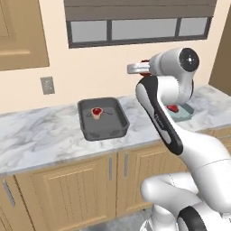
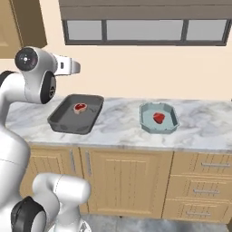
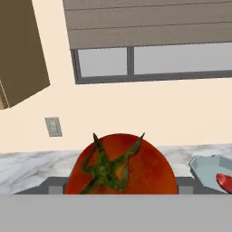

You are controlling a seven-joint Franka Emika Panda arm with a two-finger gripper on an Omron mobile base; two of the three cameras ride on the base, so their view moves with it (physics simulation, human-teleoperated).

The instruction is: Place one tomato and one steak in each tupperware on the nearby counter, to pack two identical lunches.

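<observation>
One tomato (image 3: 120, 165) is pinched in the fingers (image 1: 145, 67) above the counter (image 2: 122, 127), one steak (image 2: 80, 107) per tupperware (image 2: 74, 113)

Glossy tomato (image 3: 121, 165), marbled stone counter (image 1: 40, 131)

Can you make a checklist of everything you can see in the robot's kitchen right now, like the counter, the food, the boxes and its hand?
Surface: marbled counter over wooden cabinets, nothing spilled.
Job's things: grey box holds one steak; teal box holds another red steak. No tomato in either box yet. One tomato with a green stem sits right at the hand, raised above the counter.
Clutter: nothing seen.
Grippers: gripper closed around the tomato, held high near the wall.
Cables: nothing seen.
Surroundings: window with a blind, wall socket, upper cabinet.
</observation>
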